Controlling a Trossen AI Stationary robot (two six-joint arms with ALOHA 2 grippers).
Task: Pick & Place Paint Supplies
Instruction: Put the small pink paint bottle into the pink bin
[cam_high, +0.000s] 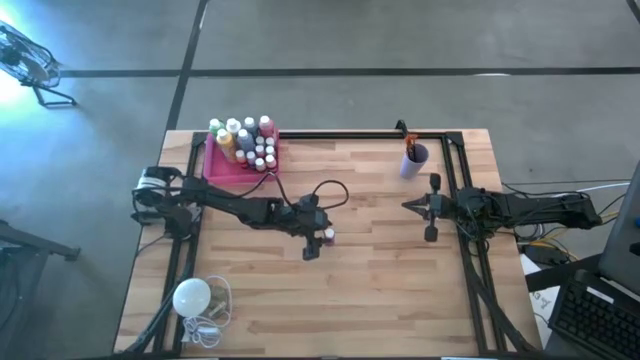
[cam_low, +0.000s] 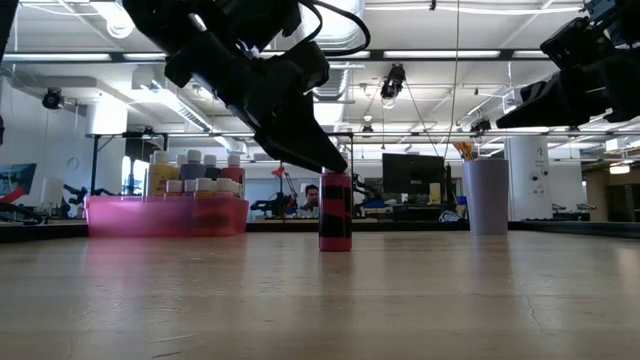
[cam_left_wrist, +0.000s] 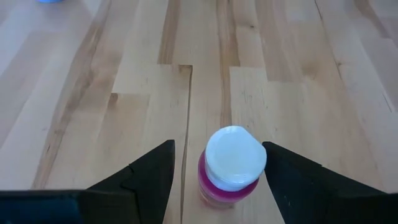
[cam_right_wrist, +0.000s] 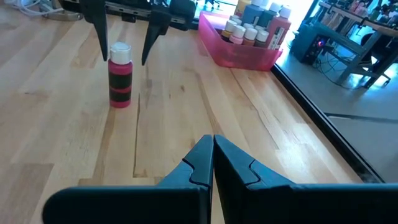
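Two dark arms, black cable looped on the left one, each pincer's fingers tapering to points.

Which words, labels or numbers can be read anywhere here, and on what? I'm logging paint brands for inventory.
None can be read.
Pink bottle standing between the open jaws of the left gripper: a dark band, no legible print.
Bottles in the pink tray: labels too small to read.
Lavender cup: no print visible.
Monitor in the room behind: dark, nothing legible.
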